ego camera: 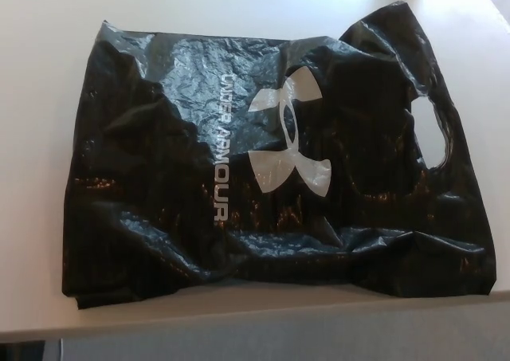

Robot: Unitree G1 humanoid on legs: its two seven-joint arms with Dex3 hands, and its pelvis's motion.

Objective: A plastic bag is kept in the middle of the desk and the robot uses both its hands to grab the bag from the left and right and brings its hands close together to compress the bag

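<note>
A black, crinkled plastic bag [271, 162] with a white logo and white lettering lies spread flat on the white desk [48, 138]. Its cut-out handle hole faces the right side, and its lower edge reaches close to the desk's front edge. Neither of my hands shows in the head view.
The desk's front edge [199, 317] runs across the bottom of the picture, with a dark gap below it at the lower left. Bare white desk surface lies to the left of the bag and behind it.
</note>
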